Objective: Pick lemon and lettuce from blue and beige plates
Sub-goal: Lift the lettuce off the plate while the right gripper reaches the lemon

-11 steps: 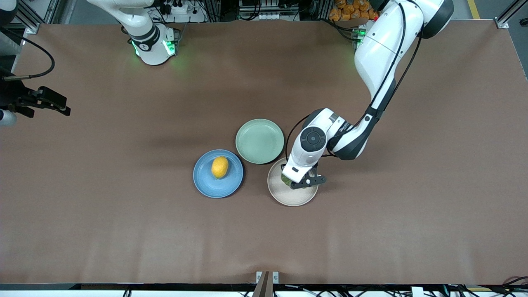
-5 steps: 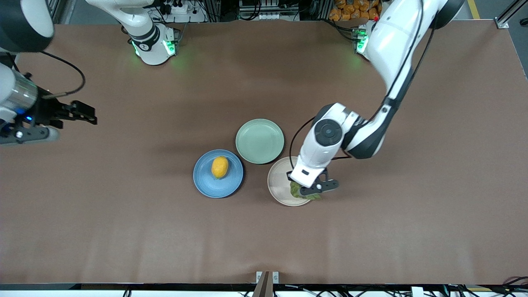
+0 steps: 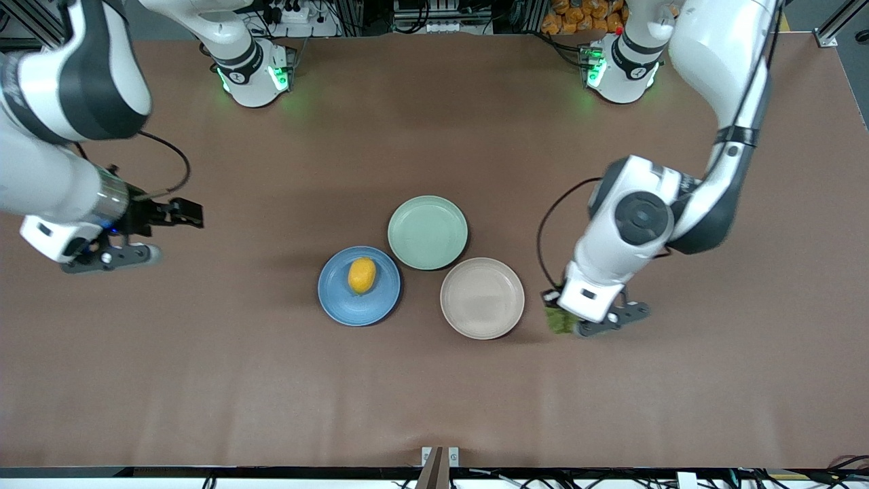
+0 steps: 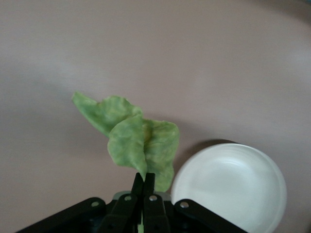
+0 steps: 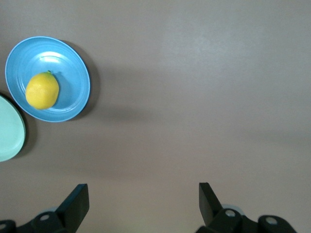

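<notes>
Left gripper is pinching the lettuce tight, hanging over bare table just beside the beige plate toward the left arm's end; the wrinkled green leaf is dangling. Right gripper is hovering wide open over bare table, well apart from the lemon sitting on the blue plate

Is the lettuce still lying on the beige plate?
No: the beige plate is bare, and the left gripper holds the lettuce in its shut jaws over the table beside the plate.
</notes>
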Available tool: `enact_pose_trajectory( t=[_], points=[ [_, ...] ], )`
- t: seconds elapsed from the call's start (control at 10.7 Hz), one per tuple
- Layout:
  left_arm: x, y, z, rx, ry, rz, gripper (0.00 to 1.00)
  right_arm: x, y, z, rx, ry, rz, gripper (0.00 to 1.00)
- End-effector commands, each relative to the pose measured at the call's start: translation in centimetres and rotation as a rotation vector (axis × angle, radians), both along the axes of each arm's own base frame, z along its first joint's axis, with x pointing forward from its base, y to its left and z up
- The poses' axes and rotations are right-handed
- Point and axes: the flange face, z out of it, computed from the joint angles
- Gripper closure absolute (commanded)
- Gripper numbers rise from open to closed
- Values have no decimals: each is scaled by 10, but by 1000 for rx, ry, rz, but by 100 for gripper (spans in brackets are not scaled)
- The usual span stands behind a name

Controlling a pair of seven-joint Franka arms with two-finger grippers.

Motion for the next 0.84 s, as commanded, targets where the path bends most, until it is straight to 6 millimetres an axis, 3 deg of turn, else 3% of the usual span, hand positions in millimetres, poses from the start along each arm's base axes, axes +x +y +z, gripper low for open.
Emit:
enact_pose_trajectory(
  t=[0.0,0.09,0.19,0.28,0.47,0.75],
  points=[
    [8,46,-26,1,77,5,82,7,31,-21,-9,1,-54,0],
    [11,55,-27,4,79,11,35,10,40,-31,-12,1,-59,0],
    [9,63,-28,28,102,-20,0,14,44,-44,-13,5,-58,0],
    [11,72,-18,32,94,-49,0,16,49,-54,-13,10,-54,0],
    [9,80,26,38,57,-53,0,17,62,-72,-22,6,-95,0],
    [-15,102,123,56,25,-20,0,14,105,-114,-33,-23,-151,0]
  ],
)
